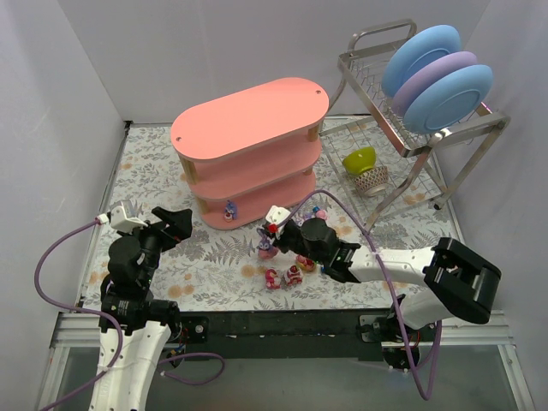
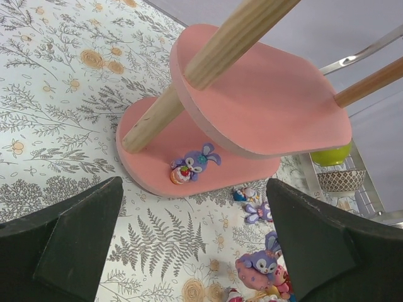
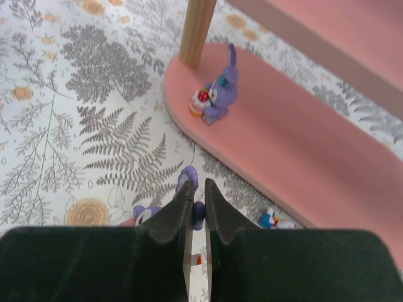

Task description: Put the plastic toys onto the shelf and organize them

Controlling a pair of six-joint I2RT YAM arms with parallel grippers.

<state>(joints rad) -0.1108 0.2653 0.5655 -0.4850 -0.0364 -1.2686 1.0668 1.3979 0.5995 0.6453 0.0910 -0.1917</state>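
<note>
Right gripper (image 3: 196, 192): jaws pressed almost together, pinching a purple bunny figurine (image 3: 189, 179) by one ear. The body shows just left of the fingers. Cannot tell whether it is off the floral mat (image 1: 163, 171) yet. Position: mid-mat, just off the near edge of the shelf's bottom board.

Left gripper (image 2: 192, 187): spread wide, holding nothing, over the left part of the mat and facing the shelf (image 1: 248, 128).

Shelf stands at the far middle of the mat. One shelved bunny (image 3: 220, 94) is upright at the left end of the bottom board, beside a wooden post (image 3: 196, 28).

Loose on the mat: red-and-pink figurines (image 1: 291, 274) clustered toward the near edge, and a blue figurine (image 3: 274, 220) just beside the bottom board's near edge.

Risks, as judged:
- The grip is on a thin, glossy ear, so the toy may pivot or slip out on the lift.
- The neighbouring figurines sit close and could be dragged or tipped as the fingers rise.
- The gap between boards looks low. A swinging toy or the fingers may catch a board edge, nudging the shelf.
- Placing near the left end could topple the shelved bunny, so a spot further right seems safer.
</note>
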